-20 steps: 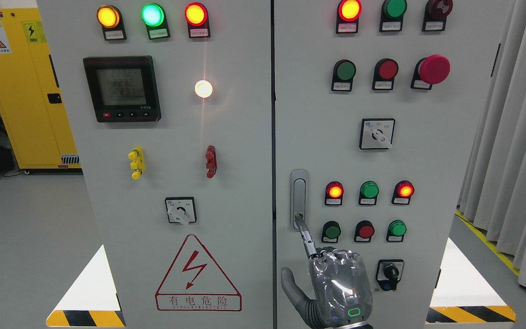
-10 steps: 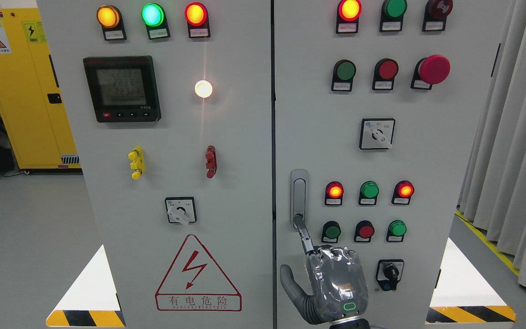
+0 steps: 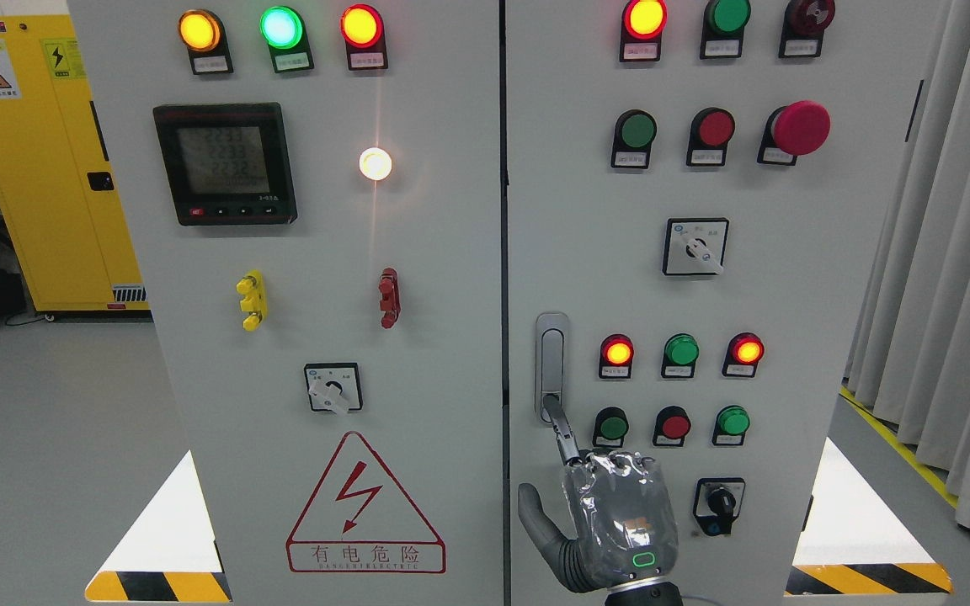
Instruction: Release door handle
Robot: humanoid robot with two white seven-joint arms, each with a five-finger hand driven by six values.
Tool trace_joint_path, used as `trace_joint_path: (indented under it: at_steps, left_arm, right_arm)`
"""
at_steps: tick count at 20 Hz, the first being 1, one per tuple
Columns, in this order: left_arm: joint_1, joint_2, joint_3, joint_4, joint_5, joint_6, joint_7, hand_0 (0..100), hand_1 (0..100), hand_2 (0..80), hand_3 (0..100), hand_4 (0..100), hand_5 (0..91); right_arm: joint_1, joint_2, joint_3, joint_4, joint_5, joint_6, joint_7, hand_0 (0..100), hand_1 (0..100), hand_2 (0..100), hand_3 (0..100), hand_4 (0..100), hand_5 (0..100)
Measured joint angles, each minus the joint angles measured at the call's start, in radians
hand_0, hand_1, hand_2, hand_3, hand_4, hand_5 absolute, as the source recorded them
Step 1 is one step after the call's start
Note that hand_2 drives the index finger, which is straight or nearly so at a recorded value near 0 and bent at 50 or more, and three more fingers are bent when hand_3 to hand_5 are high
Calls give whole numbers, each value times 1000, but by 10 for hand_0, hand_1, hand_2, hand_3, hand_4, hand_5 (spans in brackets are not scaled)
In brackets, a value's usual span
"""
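Note:
The silver door handle [image 3: 551,364] stands upright in its recess at the left edge of the cabinet's right door [image 3: 586,210]. My right hand [image 3: 618,522] comes up from the bottom edge below it, its back wrapped in clear film. Its index finger [image 3: 562,433] is stretched out, with the tip touching the round lock at the handle's lower end. The other fingers are curled into the palm and the thumb [image 3: 535,518] sticks out to the left. Nothing is grasped. My left hand does not show.
Lamps, push buttons, a red mushroom stop button [image 3: 800,127] and rotary switches [image 3: 695,247] cover both doors. A key switch [image 3: 718,505] sits just right of my hand. A yellow cabinet [image 3: 39,160] stands at the left and grey curtains [image 3: 956,252] hang at the right.
My right hand has hardly moved. The index fingertip has stayed at the handle's lower end.

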Motion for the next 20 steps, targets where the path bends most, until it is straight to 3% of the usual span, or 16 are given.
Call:
trace_joint_path:
  at_steps: [20]
  left_arm:
    - [0, 0, 0, 0, 0, 0, 0, 120, 556, 0, 0, 0, 0]
  right_arm:
    - [-3, 0, -1, 9, -8, 10, 28, 516, 373, 0, 1000, 1000, 1000]
